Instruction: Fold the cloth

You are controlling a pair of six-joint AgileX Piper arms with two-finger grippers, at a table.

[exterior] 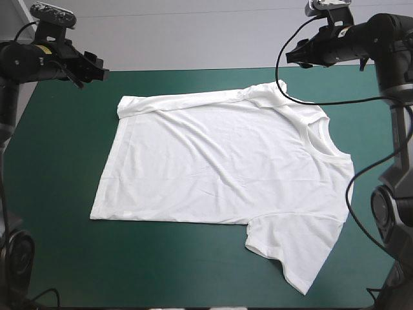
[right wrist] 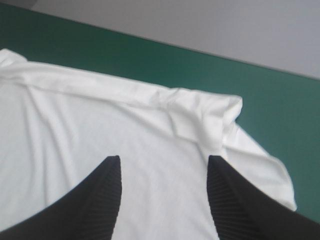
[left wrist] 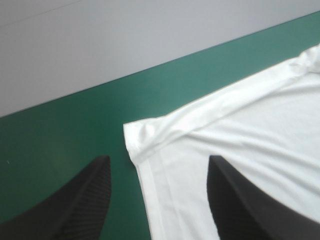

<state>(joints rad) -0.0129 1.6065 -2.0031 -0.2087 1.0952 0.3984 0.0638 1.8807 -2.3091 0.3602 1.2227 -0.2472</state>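
Jaws stood released on both arms. From above, the T-shirt (exterior: 219,168) lay spread flat mid-table on the teal-green cover (exterior: 58,194), far edge folded over, with the left gripper (exterior: 90,68) and right gripper (exterior: 293,55) near its far corners. At the left wrist, the fingers (left wrist: 85,200) stood apart, the hem corner ahead between them. At the right wrist, parted fingers hung over white cloth, the folded sleeve ahead.
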